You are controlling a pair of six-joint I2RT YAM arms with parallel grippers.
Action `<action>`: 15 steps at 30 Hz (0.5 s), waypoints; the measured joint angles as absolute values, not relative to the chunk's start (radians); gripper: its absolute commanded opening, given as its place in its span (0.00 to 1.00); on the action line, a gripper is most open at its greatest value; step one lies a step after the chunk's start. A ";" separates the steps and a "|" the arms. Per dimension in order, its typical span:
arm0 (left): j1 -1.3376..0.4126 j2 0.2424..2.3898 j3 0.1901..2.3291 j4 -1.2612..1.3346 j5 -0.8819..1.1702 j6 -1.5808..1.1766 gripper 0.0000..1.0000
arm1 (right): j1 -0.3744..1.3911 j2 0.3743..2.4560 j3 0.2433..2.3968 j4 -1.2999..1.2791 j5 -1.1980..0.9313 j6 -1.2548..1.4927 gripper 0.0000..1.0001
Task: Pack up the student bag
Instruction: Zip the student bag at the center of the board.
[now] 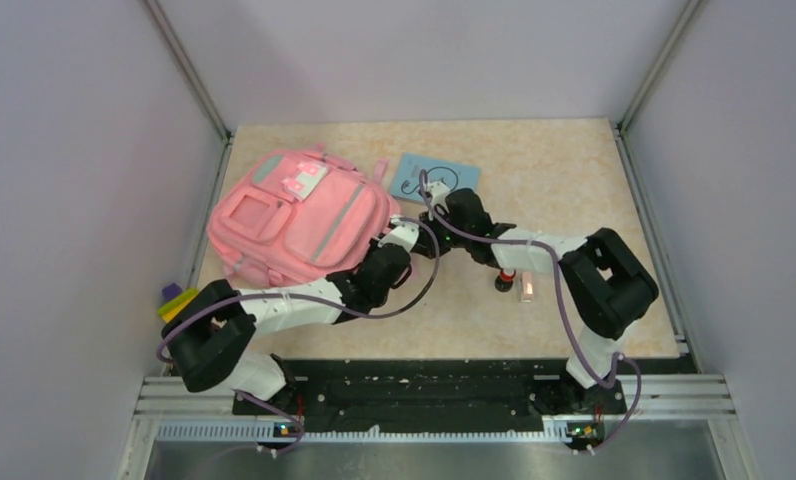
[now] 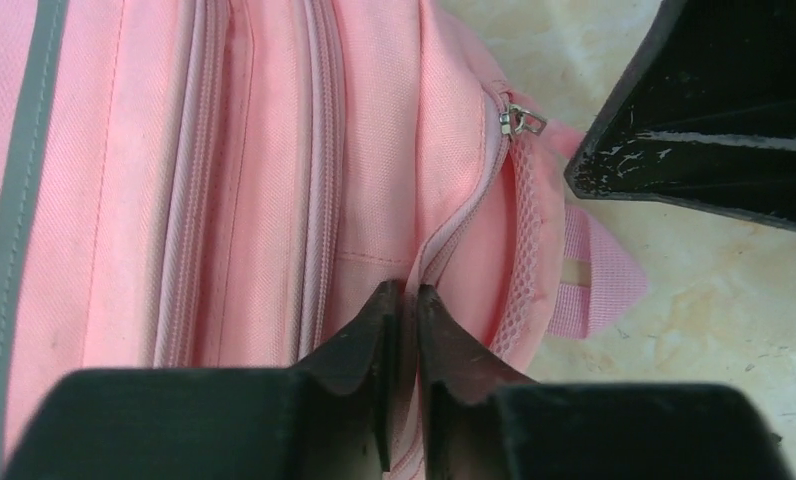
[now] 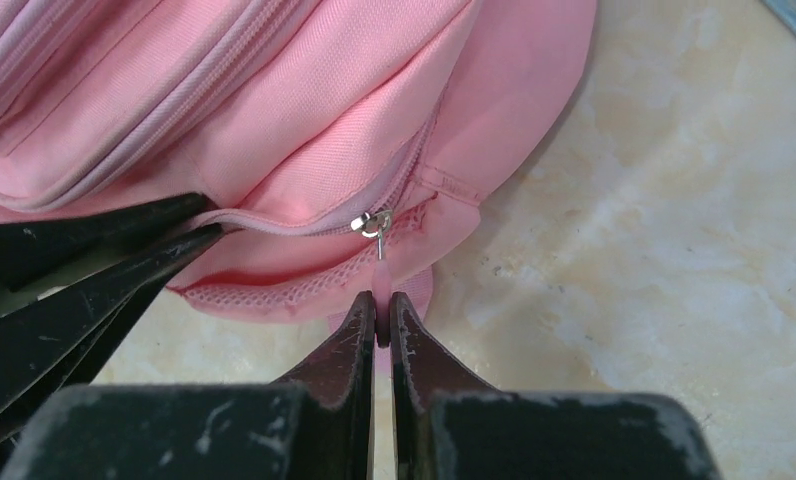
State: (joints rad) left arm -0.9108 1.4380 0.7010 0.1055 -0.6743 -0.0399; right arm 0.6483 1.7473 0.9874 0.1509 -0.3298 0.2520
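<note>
The pink student bag (image 1: 294,215) lies flat at the table's back left, front pockets up. My left gripper (image 1: 402,238) sits at its right edge; in the left wrist view the gripper (image 2: 404,292) is shut on the fabric edge of the bag (image 2: 274,170) beside the zipper, with the metal slider (image 2: 514,120) further along. My right gripper (image 1: 431,192) is just to the right of it; in the right wrist view this gripper (image 3: 382,300) is shut on the pink zipper pull (image 3: 381,280) that hangs from the slider (image 3: 372,224). The zipper gapes a little, showing mesh lining (image 3: 274,292).
A blue notebook (image 1: 436,177) lies behind the right gripper. A small red and black item (image 1: 505,280) and a pale pink one (image 1: 527,290) lie under the right arm. A yellow and purple object (image 1: 177,298) sits at the left edge. Walls enclose the table.
</note>
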 measured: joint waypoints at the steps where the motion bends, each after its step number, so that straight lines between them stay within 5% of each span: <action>1: -0.912 1.438 0.697 0.110 -0.680 -0.051 0.08 | 0.653 1.747 0.982 0.165 -0.325 0.255 0.00; 3: -0.913 1.437 0.685 0.123 -0.689 -0.068 0.00 | 0.666 1.747 0.974 0.196 -0.307 0.258 0.00; 15: -0.910 1.172 0.627 -0.065 -0.612 -0.300 0.00 | 0.752 1.734 1.055 0.139 -0.026 0.273 0.00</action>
State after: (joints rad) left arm -0.9100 1.1717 0.6266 -0.0647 -0.6125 -0.2996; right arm 0.7525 1.7344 1.0550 0.1390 -0.0257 0.2733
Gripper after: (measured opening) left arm 0.023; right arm 0.022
